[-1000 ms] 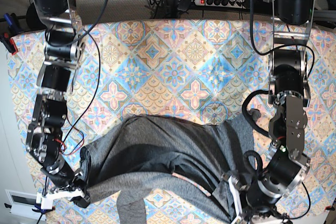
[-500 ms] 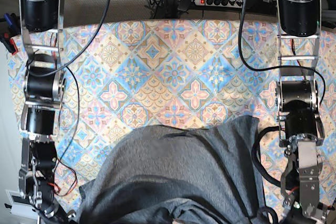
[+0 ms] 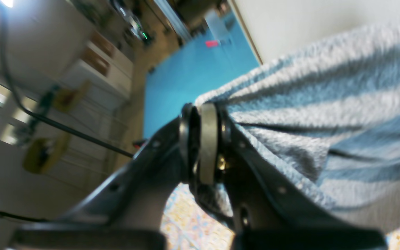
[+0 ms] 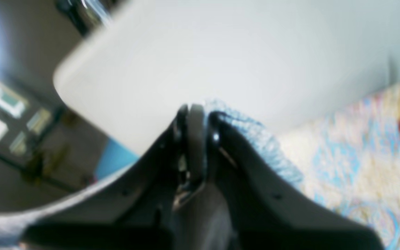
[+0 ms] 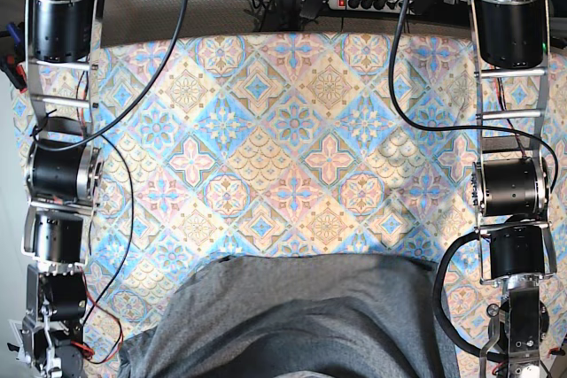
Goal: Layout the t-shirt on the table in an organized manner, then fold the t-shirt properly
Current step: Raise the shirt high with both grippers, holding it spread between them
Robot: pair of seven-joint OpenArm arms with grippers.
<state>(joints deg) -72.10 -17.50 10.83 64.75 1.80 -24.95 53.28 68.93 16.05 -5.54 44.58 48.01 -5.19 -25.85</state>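
Observation:
The dark-grey t-shirt (image 5: 292, 316) lies as a broad sheet over the near edge of the patterned table (image 5: 292, 130), its lower part cut off by the frame. Both arms reach down past the bottom of the base view, so neither gripper shows there. In the left wrist view my left gripper (image 3: 207, 114) is shut on a bunched edge of the t-shirt (image 3: 325, 104), which stretches away to the right. My right gripper (image 4: 194, 113) is shut on a thin edge of the t-shirt (image 4: 255, 139), above the table (image 4: 359, 156).
The left arm (image 5: 509, 192) runs along the table's right side and the right arm (image 5: 58, 174) along its left side, each with trailing black cables. A power strip (image 5: 372, 2) and cables lie beyond the far edge. A blue floor mat (image 3: 193, 76) shows below.
Both arms have drawn back toward the near edge and their grippers have left the base view. The t-shirt has been pulled with them, from a crumpled heap into a wider, smoother sheet.

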